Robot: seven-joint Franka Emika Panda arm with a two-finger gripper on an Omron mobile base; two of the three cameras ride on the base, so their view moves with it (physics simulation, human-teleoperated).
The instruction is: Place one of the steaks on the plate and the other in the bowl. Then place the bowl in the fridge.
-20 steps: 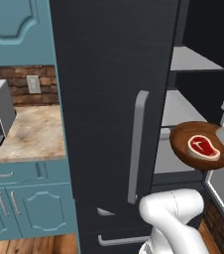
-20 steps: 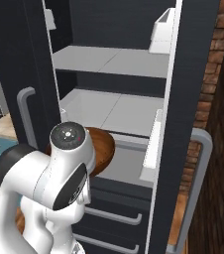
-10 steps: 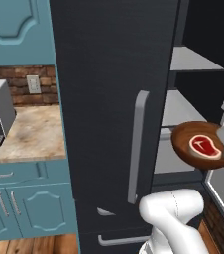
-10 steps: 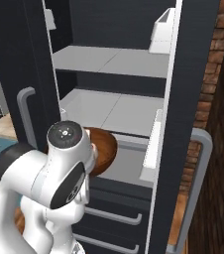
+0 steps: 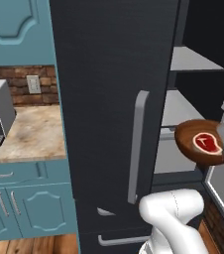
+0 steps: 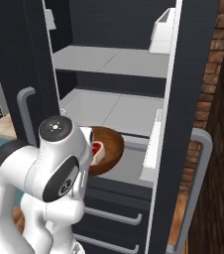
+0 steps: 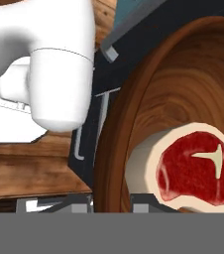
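Left base view: the bowl (image 5: 199, 147), brown wood with the red steak (image 5: 207, 143) lying in it, hangs in the air just outside the open fridge (image 5: 114, 99), level with the lower shelf (image 5: 179, 106); the arm carries it from the right edge. Right base view: the bowl (image 6: 109, 149) sits in front of the shelf edge, partly behind the arm, not yet over the shelf. Hand view: the bowl's rim (image 7: 115, 149) runs down to the gripper (image 7: 111, 206), whose jaws are clamped on it; the steak (image 7: 196, 168) rests near that side. Best carried level and straight inward, clear of the door bins, then lowered before release.
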